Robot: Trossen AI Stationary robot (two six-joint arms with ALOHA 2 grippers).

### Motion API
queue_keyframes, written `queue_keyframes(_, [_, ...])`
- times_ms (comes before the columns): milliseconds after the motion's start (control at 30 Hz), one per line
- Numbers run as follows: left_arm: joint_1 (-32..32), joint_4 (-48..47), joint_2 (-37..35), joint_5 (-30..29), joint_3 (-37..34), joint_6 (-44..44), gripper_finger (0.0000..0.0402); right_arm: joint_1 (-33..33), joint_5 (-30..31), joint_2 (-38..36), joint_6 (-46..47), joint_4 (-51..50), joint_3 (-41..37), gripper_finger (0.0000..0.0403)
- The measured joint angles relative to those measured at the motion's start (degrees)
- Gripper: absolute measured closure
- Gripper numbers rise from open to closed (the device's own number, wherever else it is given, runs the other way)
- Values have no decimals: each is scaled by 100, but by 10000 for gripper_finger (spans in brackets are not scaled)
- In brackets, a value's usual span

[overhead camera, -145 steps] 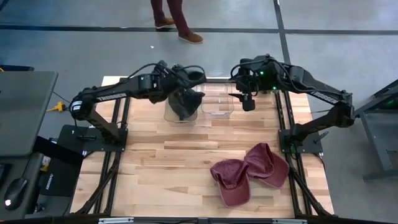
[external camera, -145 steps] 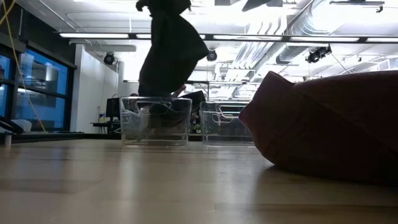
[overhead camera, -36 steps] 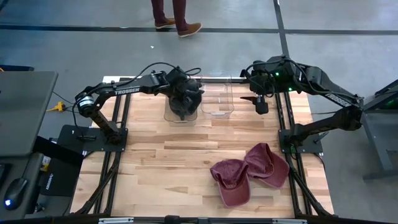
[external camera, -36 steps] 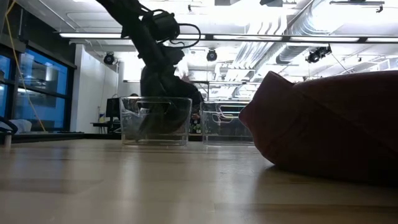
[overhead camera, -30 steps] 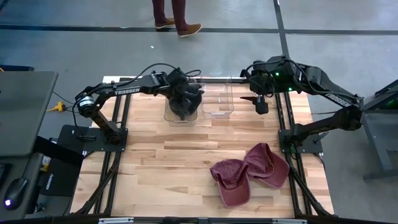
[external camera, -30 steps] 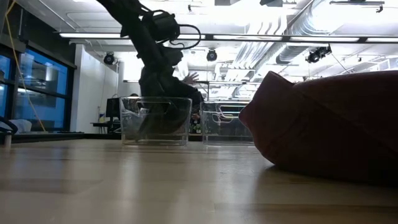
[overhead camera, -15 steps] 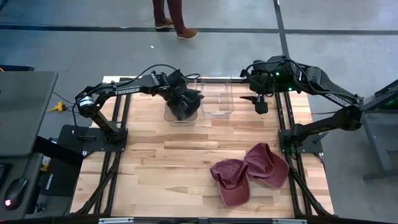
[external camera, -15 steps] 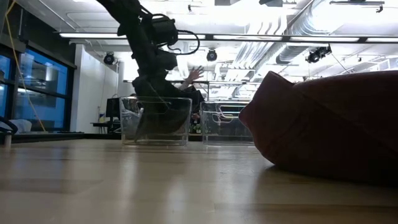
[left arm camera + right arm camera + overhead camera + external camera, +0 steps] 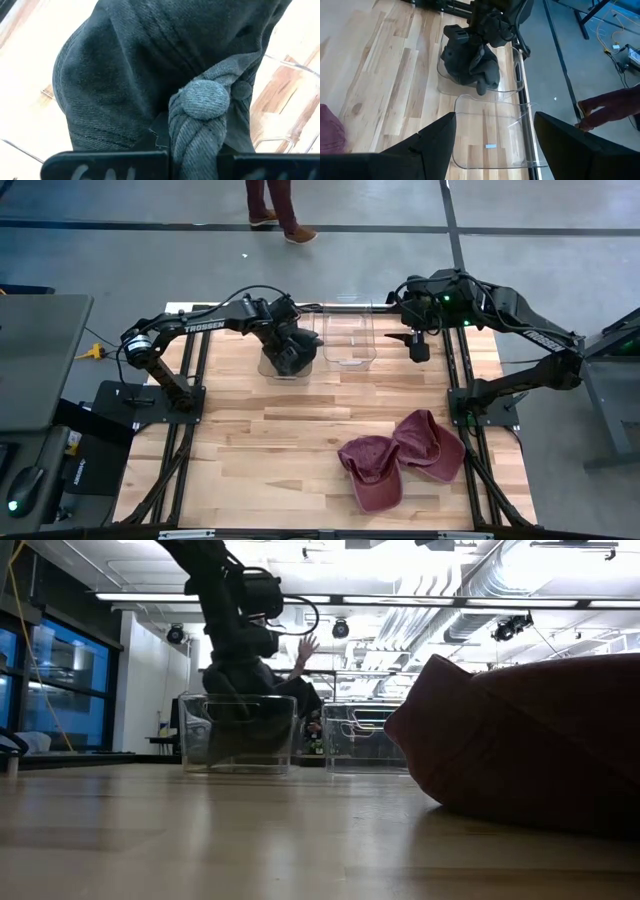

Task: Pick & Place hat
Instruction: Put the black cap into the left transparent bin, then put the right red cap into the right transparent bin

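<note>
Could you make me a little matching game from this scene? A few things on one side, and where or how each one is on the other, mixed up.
Things:
1. dark hat
2. two maroon hats
3. right gripper
4. second clear bin

Places or states:
A. lying on the bare wood at the near right of the table
B. has no hat in it, beside the other bin
C. open, hanging just right of the bins
D. in the left gripper's shut fingers, down in the left clear bin

Pairs: 1-D, 2-A, 3-C, 4-B
</note>
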Motion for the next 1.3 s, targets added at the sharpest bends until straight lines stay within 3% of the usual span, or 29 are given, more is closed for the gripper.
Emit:
queue_keyframes(233, [0, 166, 0, -4, 0, -15, 393, 0, 5, 0, -2, -9, 0, 139])
queue_keyframes(367, [0, 232, 0, -2, 0, -18, 361, -1, 5, 0, -4, -13, 0, 139])
queue_keyframes(633, [0, 217, 0, -54, 37, -269, 221, 0, 5, 0, -7, -28, 0, 139])
queue_keyframes(867, [0, -30, -2, -119, 806, -497, 117, 0, 4, 0, -13, -83, 0, 139])
queue_keyframes(1300, [-76, -848, -9, -523, 2432, -877, 99, -1, 224, 0, -92, -215, 0, 139])
